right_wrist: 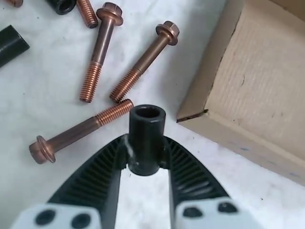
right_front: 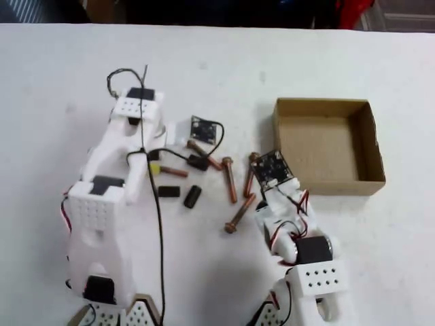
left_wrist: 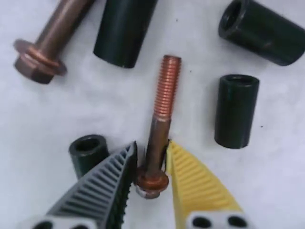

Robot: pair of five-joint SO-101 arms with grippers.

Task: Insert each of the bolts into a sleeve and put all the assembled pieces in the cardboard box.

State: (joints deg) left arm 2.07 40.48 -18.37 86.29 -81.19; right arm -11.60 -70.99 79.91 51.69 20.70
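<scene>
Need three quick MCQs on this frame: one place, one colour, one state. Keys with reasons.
1. In the high view, the box lies:
A) between the arms
B) at the right, by the right gripper
C) at the far left

2. The sleeve in the right gripper is:
A) copper
B) white
C) black

3. The left gripper is:
A) shut on a bolt
B) open over a sleeve
C) shut on nothing

Key: B, its wall stands beside that gripper; C, the held tube is black; A, the shank is clamped near the head.
</scene>
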